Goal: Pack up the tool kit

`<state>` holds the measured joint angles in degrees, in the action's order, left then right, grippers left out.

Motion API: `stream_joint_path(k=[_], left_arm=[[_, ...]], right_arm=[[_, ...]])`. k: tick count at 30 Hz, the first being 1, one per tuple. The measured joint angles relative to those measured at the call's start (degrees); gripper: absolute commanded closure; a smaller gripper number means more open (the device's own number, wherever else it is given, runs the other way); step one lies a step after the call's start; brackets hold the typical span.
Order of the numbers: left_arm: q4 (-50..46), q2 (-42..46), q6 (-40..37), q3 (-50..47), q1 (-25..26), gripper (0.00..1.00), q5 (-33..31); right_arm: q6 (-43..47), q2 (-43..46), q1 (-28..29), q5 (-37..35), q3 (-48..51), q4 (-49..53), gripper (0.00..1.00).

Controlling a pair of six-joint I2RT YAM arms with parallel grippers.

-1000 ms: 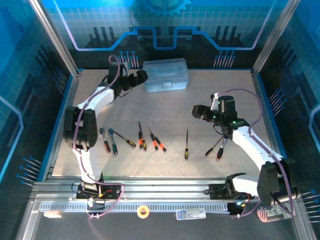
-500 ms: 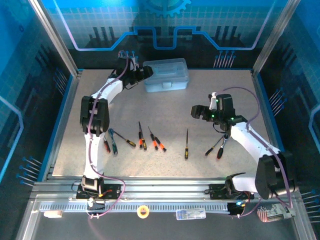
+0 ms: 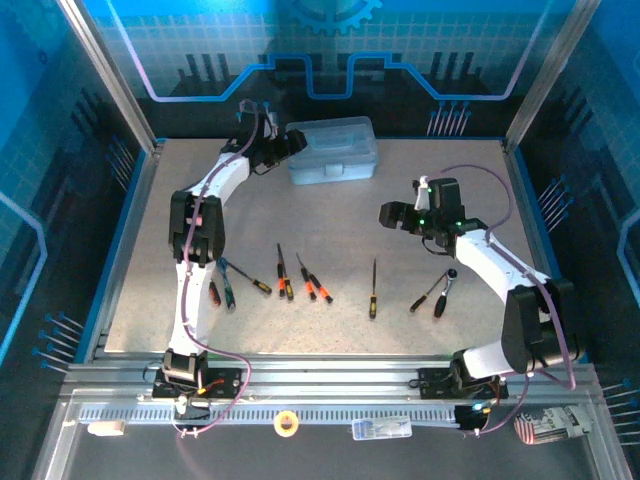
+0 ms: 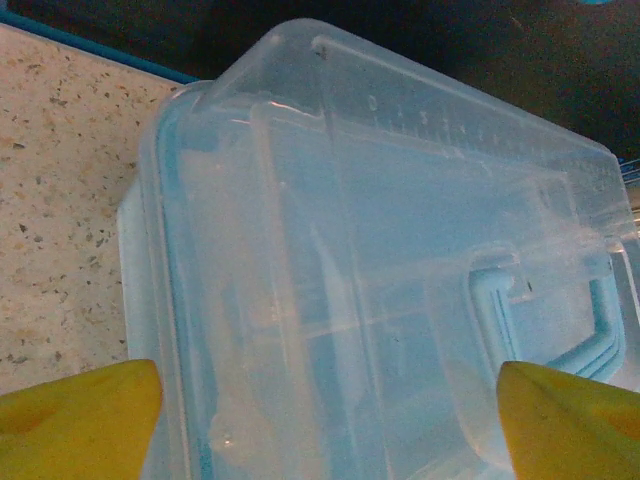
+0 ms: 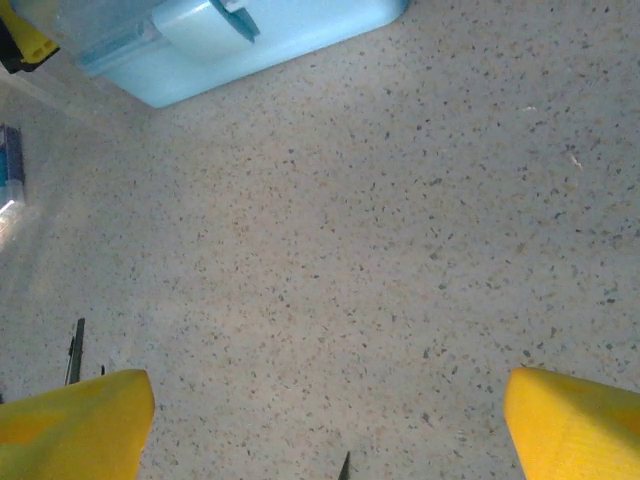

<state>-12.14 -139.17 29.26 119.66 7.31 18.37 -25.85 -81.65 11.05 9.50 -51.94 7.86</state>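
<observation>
**A:** Item one, tool box (image 3: 332, 150): where do we log it?

**B:** Top centre of the table (image 3: 330, 215), lid closed. Our left gripper (image 3: 288, 146) is at its left end, fingers (image 4: 70, 415) spread wide with the box end between them.

**A:** Right gripper (image 3: 385, 214)?

**B:** Spread, empty, over bare table right of centre. Screwdrivers (image 3: 284, 275) and ratchet (image 3: 432, 290) lie loose across the lower middle.

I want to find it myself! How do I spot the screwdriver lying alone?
Find the pale blue box at the table's far edge. Come nearer, slightly right: one thin screwdriver lies by itself, while other tools bunch together on either side.
</observation>
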Motion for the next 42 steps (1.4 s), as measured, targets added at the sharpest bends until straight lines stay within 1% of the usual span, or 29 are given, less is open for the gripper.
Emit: stream_joint_path(k=[3, 6, 9, 13, 16, 23, 26, 29, 31, 33, 35, 38, 42], left_arm=[[2.97, 1.90, 1.20, -4.31, -0.02, 0.19, 0.90], [5.01, 5.90, 2.21, -10.91, 0.15, 0.20, 1.01], [6.95, 10.56, 3.06, -18.25, 0.85, 0.20, 0.98], [9.09, 16.52, 5.35, -27.32, 3.10, 0.20, 0.96], [10.23, 20.24, 6.88, -32.74, 6.14, 0.18, 0.81], [11.37, 23.41, 10.80, -37.64, 13.92, 0.18, 1.90], [11.23, 24.26, 10.84, -38.12, 17.11, 0.14, 2.10], [9.84, 27.96, 8.74, -40.11, 18.91, 0.07, 2.58], [7.19, 30.51, 5.75, -39.65, 18.82, 0.02, 1.05], [2.58, 31.89, 2.23, -36.22, 18.03, 0.01, -2.62], [-1.09, 31.30, -0.33, -31.04, 16.79, 0.01, -5.60], [-5.77, 27.80, -4.04, -21.11, 14.19, 0.01, -8.85], [-10.71, 19.56, -8.74, -8.28, 11.65, 0.01, -11.65]], right_arm=[[0.00, 0.00, -0.22, 0.11, -0.13, -0.02, 0.10], [-0.09, 0.00, -0.26, 0.22, -0.13, -0.04, 0.13], [-0.52, 0.02, -0.26, 1.11, -0.13, -0.46, 0.13], [-1.20, 0.79, -0.26, 1.86, 0.50, -1.53, 0.13], [-1.29, 1.51, -0.26, 1.86, 0.57, -1.86, 0.12], [-0.90, 1.38, -0.90, 1.88, -0.50, -1.81, 0.12], [-1.38, 1.38, -1.38, 1.86, -1.44, -1.90, 0.12], [-2.21, 1.38, -1.46, 1.86, -1.73, -1.88, 0.12], [-2.71, 1.40, -1.46, 1.62, -1.66, -1.92, 0.13], [-3.17, 1.75, -1.46, 1.44, -1.05, -2.40, 0.13], [-3.67, 2.60, -1.46, 1.44, 0.15, -2.78, 0.13], [-4.46, 4.52, -1.38, 1.46, 3.19, -3.74, 0.13], [-5.53, 7.76, -1.38, 1.40, 7.78, -4.11, 0.08]])
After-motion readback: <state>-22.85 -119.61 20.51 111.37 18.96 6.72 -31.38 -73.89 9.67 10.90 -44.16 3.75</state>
